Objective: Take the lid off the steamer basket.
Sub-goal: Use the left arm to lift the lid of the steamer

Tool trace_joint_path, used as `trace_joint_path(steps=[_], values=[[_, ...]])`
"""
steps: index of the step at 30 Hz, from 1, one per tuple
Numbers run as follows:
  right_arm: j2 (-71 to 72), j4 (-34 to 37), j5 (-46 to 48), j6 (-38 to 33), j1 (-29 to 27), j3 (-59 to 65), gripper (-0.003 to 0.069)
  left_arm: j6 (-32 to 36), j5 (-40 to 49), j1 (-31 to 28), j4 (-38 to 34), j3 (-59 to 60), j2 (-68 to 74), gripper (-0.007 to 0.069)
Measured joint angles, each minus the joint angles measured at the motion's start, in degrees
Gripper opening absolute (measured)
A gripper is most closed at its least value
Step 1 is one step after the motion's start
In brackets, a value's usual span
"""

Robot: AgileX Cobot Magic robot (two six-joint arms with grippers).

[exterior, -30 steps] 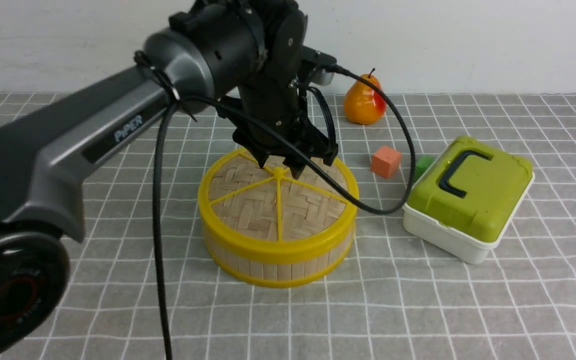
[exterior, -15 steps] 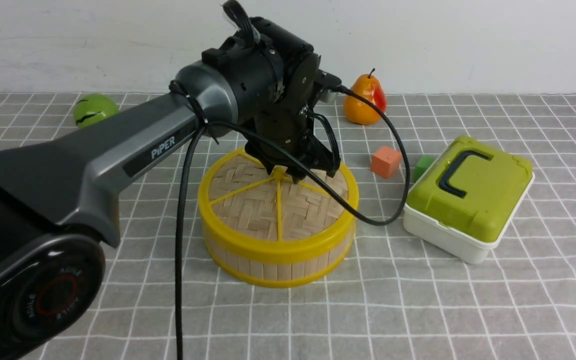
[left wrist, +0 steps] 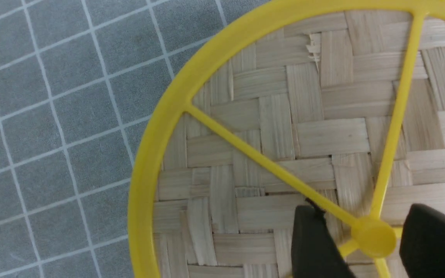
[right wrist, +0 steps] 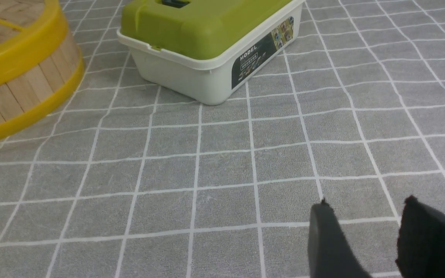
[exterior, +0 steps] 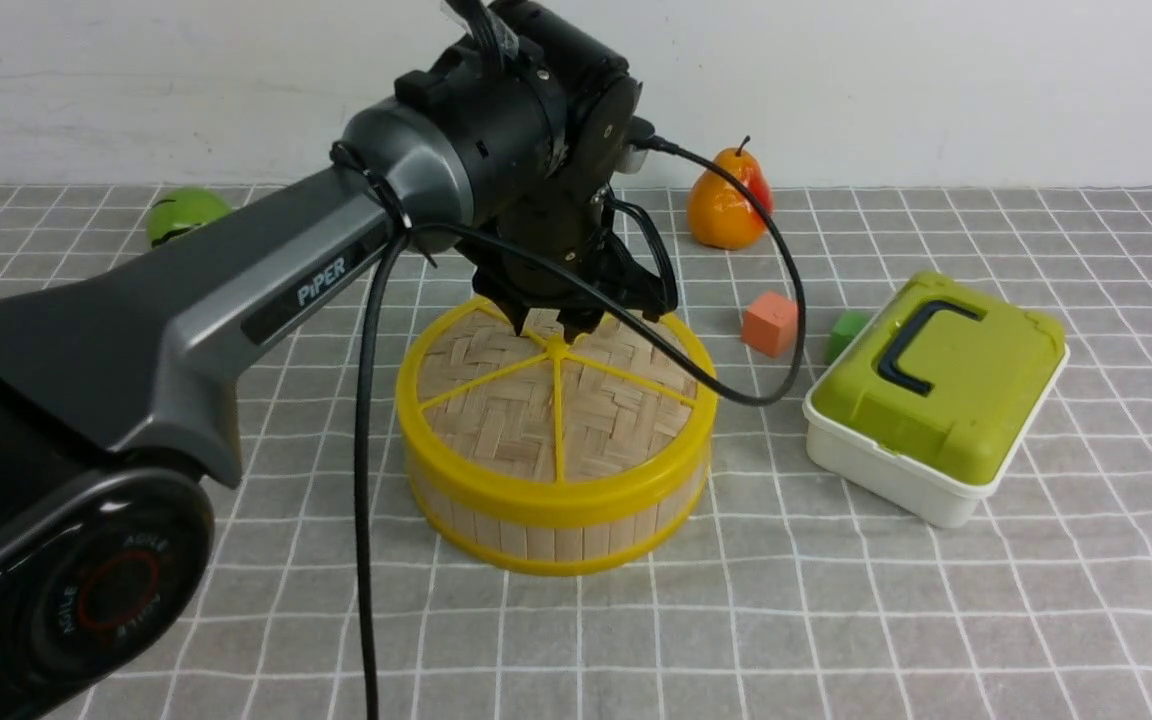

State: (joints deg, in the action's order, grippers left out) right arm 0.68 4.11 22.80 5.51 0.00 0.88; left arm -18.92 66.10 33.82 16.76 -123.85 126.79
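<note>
Straddling the knob (left wrist: pixel 374 236) of the lid (exterior: pixel 536 420), the left hand (exterior: pixel 548 328) gapes.

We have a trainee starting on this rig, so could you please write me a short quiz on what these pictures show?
1. True or false: the lid is already off the steamer basket.
2. What sits between the fingers of the left gripper? A: the lid's centre knob. B: the lid's yellow rim. C: nothing at all.
3. In one word: is the right gripper open or shut?

Key: 1 false, the lid sits on the basket. 2 A, with a gap on either side of the knob. 3 open.
</note>
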Motion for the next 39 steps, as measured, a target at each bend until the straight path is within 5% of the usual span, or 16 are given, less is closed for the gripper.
trace_joint_path(steps=[19,28,33,39], values=[[0.0,0.0,0.0,0.0,0.0,0.0,0.0241,-0.6,0.3,0.0,-2.6,-0.1,0.2,0.0307],[0.0,0.0,0.0,0.0,0.0,0.0,0.0241,-1.6,0.8,0.0,-2.5,-0.3,1.9,0.0225],[0.0,0.0,0.0,0.0,0.0,0.0,0.0241,-1.7,1.1,0.0,-2.3,-0.6,1.9,0.0108],[0.0,0.0,0.0,0.0,0.0,0.0,0.0241,-1.8,2.5,0.0,-2.5,-2.1,2.3,0.0109]])
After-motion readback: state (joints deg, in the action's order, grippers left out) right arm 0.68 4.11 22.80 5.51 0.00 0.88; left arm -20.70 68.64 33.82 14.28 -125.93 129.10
